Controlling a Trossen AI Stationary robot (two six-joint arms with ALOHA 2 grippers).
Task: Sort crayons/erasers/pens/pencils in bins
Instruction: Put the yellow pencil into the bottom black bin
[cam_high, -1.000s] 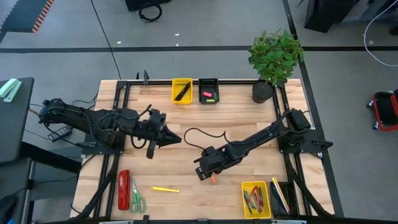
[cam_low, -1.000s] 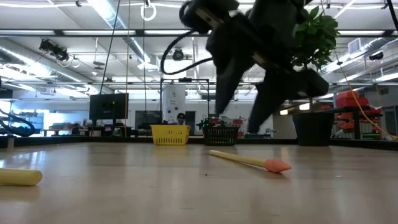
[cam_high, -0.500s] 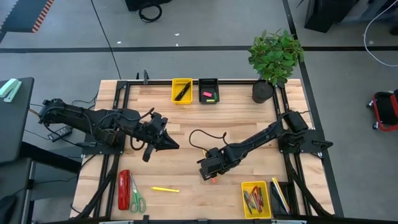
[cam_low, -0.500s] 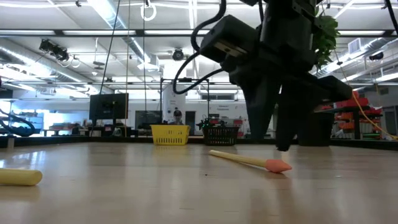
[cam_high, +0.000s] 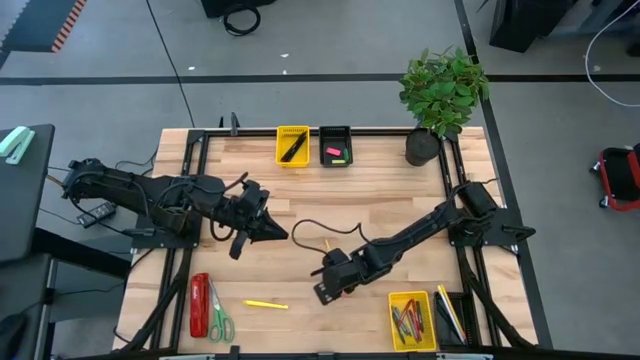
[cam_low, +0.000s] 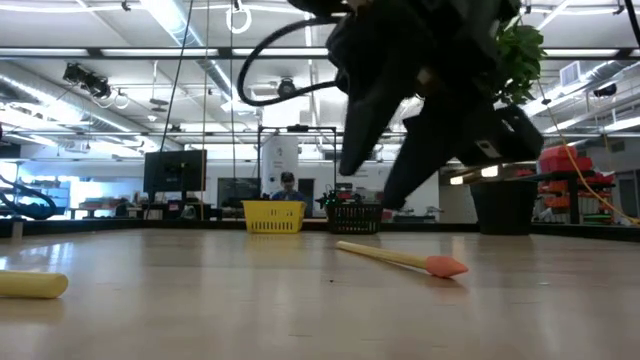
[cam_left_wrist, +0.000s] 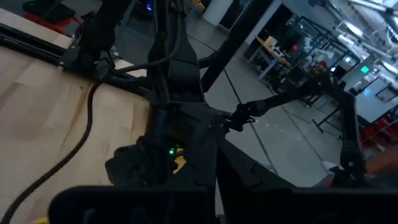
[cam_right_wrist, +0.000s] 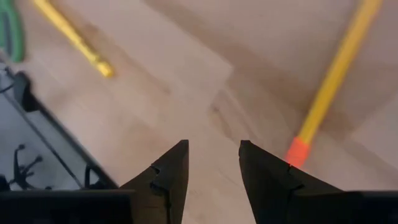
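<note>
the right end effector (cam_right_wrist: 213, 168) hovers low over the bench (cam_high: 330, 200), fingers parted and empty, a yellow pencil (cam_right_wrist: 329, 81) with an orange eraser tip lying just beside it; the left end effector (cam_high: 275, 231), closed on nothing, waits mid-bench.

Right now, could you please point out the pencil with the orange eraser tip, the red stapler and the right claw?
Pencil (cam_low: 400, 258): low view, middle of its yellow shaft.
Red stapler (cam_high: 199, 304): high view, middle of its body.
Right claw (cam_right_wrist: 213, 171): right wrist view, gap midway between its open fingertips.
</note>
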